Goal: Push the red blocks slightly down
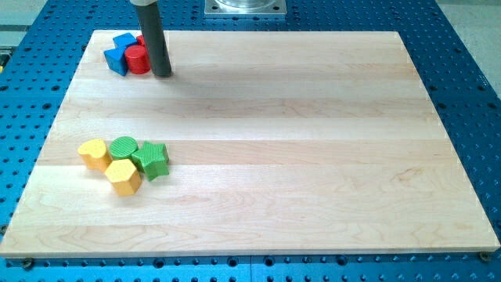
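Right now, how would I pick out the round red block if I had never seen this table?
Start at the pale wooden board and go to its corner at the view's top left, where a small cluster sits. The round red cylinder block stands there, just left of my tip, touching a blue block. It is the cluster's only clearly round piece.
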Robot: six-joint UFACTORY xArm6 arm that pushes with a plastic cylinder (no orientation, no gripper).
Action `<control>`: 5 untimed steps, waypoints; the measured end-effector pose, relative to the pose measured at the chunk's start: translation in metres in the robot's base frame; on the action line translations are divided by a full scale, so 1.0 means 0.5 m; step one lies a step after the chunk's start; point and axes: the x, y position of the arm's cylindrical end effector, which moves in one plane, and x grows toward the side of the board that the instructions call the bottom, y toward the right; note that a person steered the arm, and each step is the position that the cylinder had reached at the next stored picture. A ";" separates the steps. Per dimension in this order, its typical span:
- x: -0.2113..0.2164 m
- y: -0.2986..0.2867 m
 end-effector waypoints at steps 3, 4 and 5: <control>0.017 0.012; 0.028 0.016; 0.043 0.029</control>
